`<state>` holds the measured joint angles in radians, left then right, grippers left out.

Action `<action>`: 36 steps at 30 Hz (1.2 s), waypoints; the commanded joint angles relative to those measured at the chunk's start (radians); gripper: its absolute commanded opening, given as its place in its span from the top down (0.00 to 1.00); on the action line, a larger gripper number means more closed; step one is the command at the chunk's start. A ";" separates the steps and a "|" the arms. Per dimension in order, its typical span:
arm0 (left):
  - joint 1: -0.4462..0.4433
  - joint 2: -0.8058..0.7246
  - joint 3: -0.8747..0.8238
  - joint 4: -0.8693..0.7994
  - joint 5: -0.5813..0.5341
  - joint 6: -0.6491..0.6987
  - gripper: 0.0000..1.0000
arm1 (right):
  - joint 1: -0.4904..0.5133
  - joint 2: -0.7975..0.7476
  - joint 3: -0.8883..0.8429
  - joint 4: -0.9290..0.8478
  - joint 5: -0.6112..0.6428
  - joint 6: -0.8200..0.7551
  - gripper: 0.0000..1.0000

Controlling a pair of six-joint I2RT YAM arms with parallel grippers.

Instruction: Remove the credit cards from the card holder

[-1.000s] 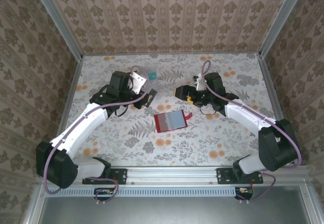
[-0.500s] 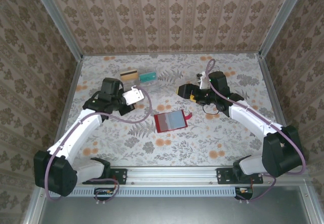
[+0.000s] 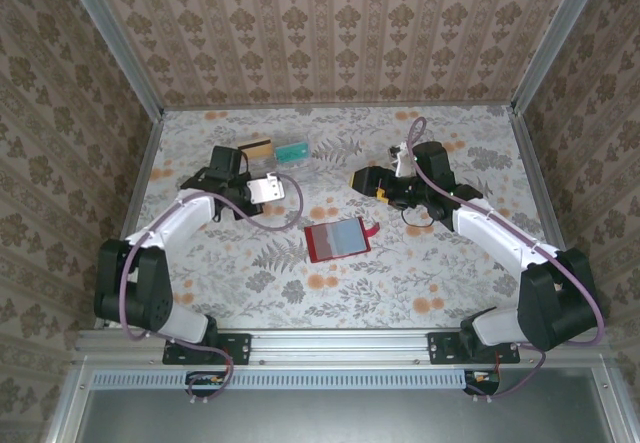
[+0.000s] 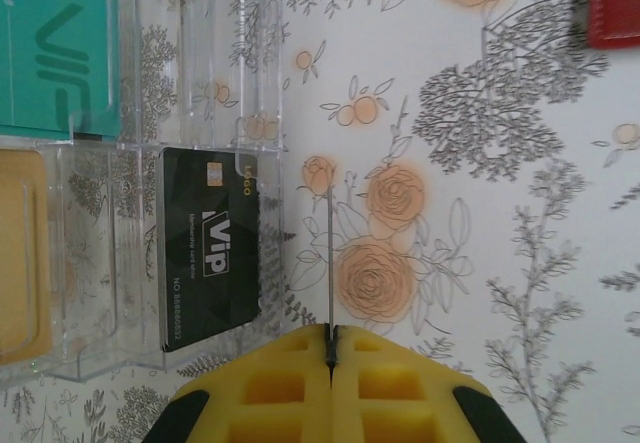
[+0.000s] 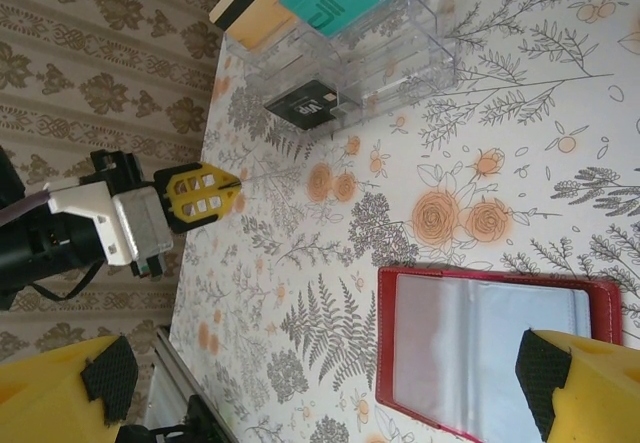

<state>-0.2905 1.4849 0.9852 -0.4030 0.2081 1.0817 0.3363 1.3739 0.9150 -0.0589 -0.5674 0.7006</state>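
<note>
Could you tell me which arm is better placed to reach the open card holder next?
Probably the right: the right gripper is open near the card holder, which lies in its wrist view. The left gripper is shut, by the clear tray.

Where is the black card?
In the left wrist view, left of centre, the black card lies in the clear tray, beside the tan card, just ahead of the left fingers.

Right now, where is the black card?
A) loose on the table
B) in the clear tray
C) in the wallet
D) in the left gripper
B: the black card lies in a compartment of the clear tray, well apart from the open wallet.
</note>
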 commanded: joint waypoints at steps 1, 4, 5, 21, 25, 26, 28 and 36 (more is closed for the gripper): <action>0.015 0.041 0.060 0.023 0.006 0.044 1.00 | -0.009 -0.028 0.010 -0.019 0.016 -0.024 0.00; 0.026 0.072 0.082 0.024 0.018 0.041 1.00 | -0.012 -0.024 0.012 -0.022 0.012 -0.027 0.00; 0.028 0.079 0.087 0.025 0.017 0.040 1.00 | -0.014 -0.022 0.012 -0.021 0.009 -0.026 0.00; 0.042 0.178 0.152 0.040 0.022 0.044 1.00 | -0.019 0.003 0.015 -0.009 0.000 -0.015 0.00; 0.041 0.199 0.174 0.034 0.030 0.038 1.00 | -0.020 0.010 0.013 -0.001 -0.006 -0.008 0.00; 0.042 0.207 0.179 0.034 0.030 0.034 1.00 | -0.019 0.010 0.015 0.001 -0.007 -0.007 0.00; 0.044 0.215 0.186 0.033 0.030 0.029 1.00 | -0.019 0.010 0.015 0.002 -0.009 -0.006 0.00; 0.044 0.251 0.199 0.043 0.027 0.011 1.00 | -0.020 0.010 0.017 0.001 -0.011 -0.005 0.00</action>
<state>-0.2535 1.7187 1.1557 -0.3573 0.2123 1.1027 0.3222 1.3746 0.9150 -0.0643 -0.5640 0.6872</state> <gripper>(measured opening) 0.047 0.999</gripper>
